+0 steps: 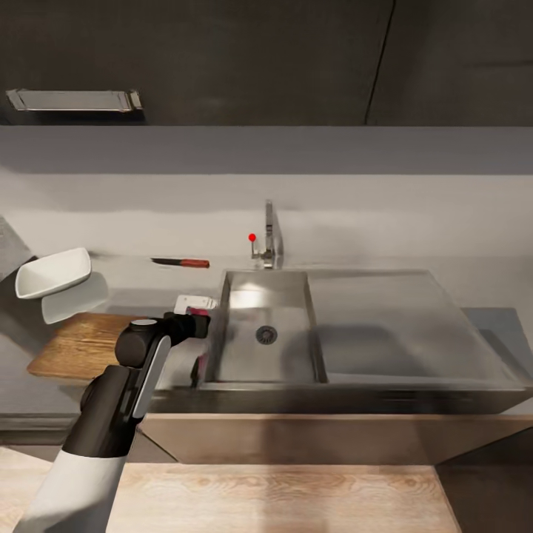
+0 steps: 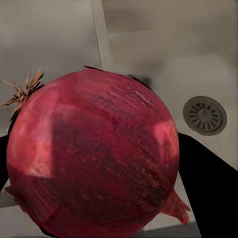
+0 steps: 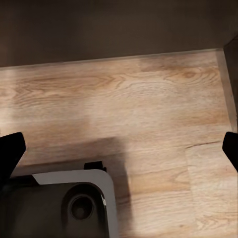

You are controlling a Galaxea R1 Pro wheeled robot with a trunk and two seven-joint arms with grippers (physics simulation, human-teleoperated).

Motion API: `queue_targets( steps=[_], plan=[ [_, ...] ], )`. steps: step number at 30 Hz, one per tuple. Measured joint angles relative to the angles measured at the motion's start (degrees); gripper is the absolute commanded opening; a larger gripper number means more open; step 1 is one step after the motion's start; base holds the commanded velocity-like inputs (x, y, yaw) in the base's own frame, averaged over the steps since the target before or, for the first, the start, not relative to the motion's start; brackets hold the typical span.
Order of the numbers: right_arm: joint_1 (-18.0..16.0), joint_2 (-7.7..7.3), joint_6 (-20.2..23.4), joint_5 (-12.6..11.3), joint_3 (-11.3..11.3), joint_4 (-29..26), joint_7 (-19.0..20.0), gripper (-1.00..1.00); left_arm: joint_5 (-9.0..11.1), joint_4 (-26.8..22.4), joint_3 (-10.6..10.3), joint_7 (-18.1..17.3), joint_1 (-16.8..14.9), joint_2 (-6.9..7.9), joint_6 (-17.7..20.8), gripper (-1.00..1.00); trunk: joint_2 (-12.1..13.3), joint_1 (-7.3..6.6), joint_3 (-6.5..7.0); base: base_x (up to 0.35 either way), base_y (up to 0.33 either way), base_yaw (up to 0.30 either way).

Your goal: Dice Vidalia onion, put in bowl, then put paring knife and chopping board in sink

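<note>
While the left gripper [image 1: 198, 326] sits clamped on the Vidalia onion [image 2: 91, 156] just left of the sink [image 1: 266, 333], it's the carry step — next, onto the chopping board [image 1: 81, 342], paring knife [image 1: 180, 262] waiting behind. Right gripper's [image 3: 119, 148] jaws are apart.

Dark glossy wall cabinets [image 1: 259, 59] across the top, vertical seam between two doors right of centre. Metal handle bar [image 1: 72, 100] on the lower edge at far left. Grey backsplash wall [image 1: 370, 200] below them, shaded band along its top. Pale wood floor [image 1: 296, 500] in front of the base unit front [image 1: 311, 438] (light brown panel). Same wood-grain floor [image 3: 124, 114] under the right wrist camera.
</note>
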Motion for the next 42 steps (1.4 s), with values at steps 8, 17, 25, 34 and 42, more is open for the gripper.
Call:
queue_targets(
  steps=[8, 17, 25, 34, 42],
  plan=[
    [0.0, 0.0, 0.0, 0.0, 0.0, 0.0, 0.0, 1.0, 0.1, 0.1, 0.0, 0.0, 0.0, 0.0, 0.0, -1.0, 0.0, 0.0, 0.72, 0.0, 0.304, 0.0],
    [0.0, 0.0, 0.0, 0.0, 0.0, 0.1, 0.0, 1.0, 0.1, 0.3, -0.1, 0.0, 0.0, 0.0, 0.0, -1.0, 0.0, 0.01, 1.54, -0.066, 0.303, 0.0],
    [0.0, 0.0, 0.0, 0.0, 0.0, 0.0, 0.0, 1.0, 0.2, 0.9, -0.1, 0.0, 0.0, 0.0, 0.0, -1.0, 0.0, 0.01, 1.87, -0.12, 0.3, 0.0],
    [0.0, 0.0, 0.0, 0.0, 0.0, 0.1, 0.0, 1.0, 0.2, 1.2, -0.1, 0.0, 0.0, 0.0, 0.0, -1.0, 0.0, 0.01, 1.88, -0.075, 0.301, 0.0],
    [0.0, 0.0, 0.0, 0.0, 0.0, 0.1, 0.1, 1.0, 0.1, 1.3, 0.0, 0.0, 0.0, 0.0, -0.1, -1.0, 0.0, 0.0, 1.88, 0.005, 0.305, 0.0]
  ],
)
